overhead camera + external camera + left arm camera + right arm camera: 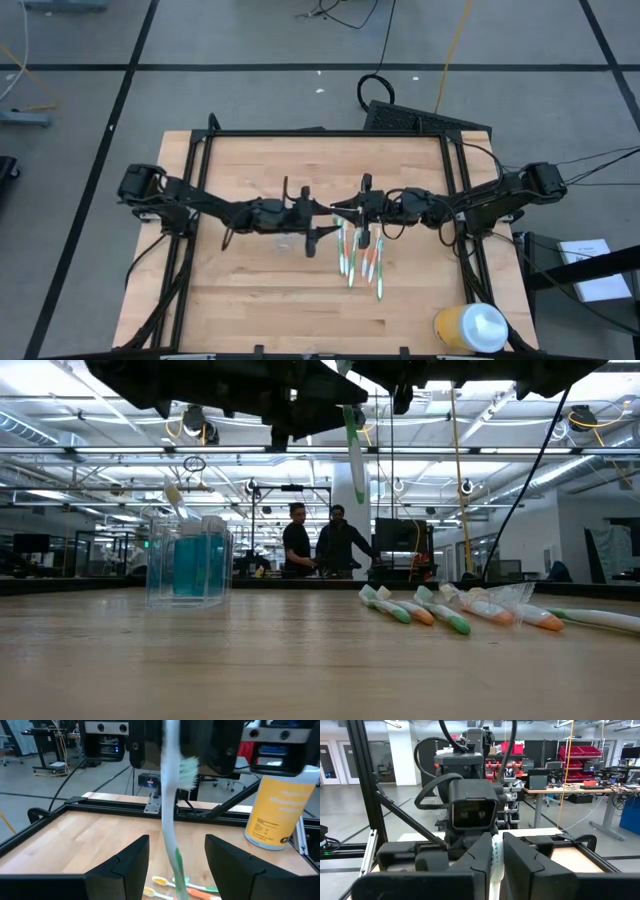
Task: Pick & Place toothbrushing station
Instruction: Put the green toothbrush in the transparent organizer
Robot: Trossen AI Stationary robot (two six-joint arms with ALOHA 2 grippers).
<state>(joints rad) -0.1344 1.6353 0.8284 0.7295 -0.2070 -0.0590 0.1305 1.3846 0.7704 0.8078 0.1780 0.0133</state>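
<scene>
While gripping a green-and-white toothbrush upright above mid-table, right gripper clamped tight on it. Left gripper facing it, fingers apart, holding nothing. Other toothbrushes flat on table below; clear cup standing left of them.

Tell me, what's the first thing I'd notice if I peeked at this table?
Probably the white-and-green toothbrush hanging in the air over the middle of the table, pinched by the right gripper, with the open left gripper facing it. Below lies a row of green and orange toothbrushes. A clear cup with blue tubes stands to the side.
</scene>
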